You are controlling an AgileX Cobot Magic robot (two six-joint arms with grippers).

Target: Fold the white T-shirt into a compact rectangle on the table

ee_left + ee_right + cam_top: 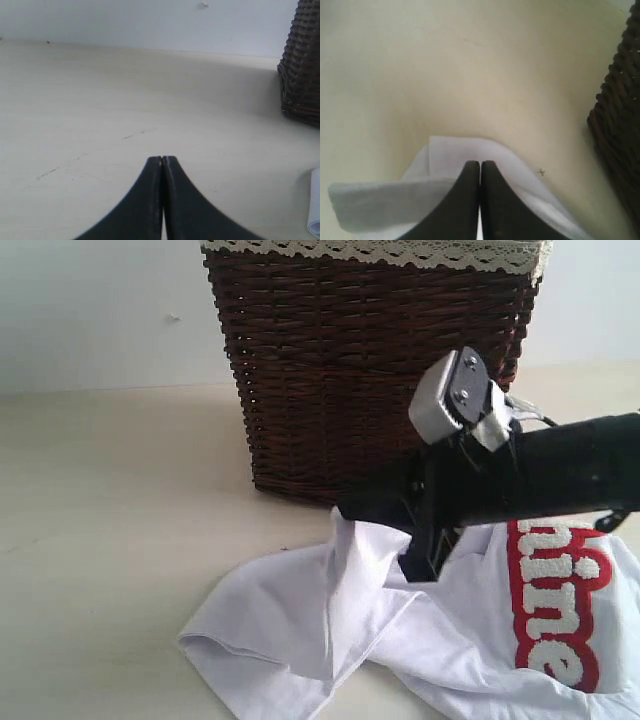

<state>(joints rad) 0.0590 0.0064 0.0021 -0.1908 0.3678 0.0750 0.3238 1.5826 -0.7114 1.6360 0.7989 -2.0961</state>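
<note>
At five o'clock, nearest me, the white T-shirt [300,630] lies rumpled on the table [120,520], no fold made yet I'd judge, with the right gripper [480,165] closed on a raised peak of its cloth. The left gripper [162,160] is closed on nothing above bare table. At twelve o'clock the wicker basket [350,370] crowds the shirt's far edge; open room lies toward nine o'clock.

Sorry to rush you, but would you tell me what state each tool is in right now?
Left tool: closed, holding nothing, above the table.
Right tool: closed, pinching a fold of the white T-shirt.
</note>
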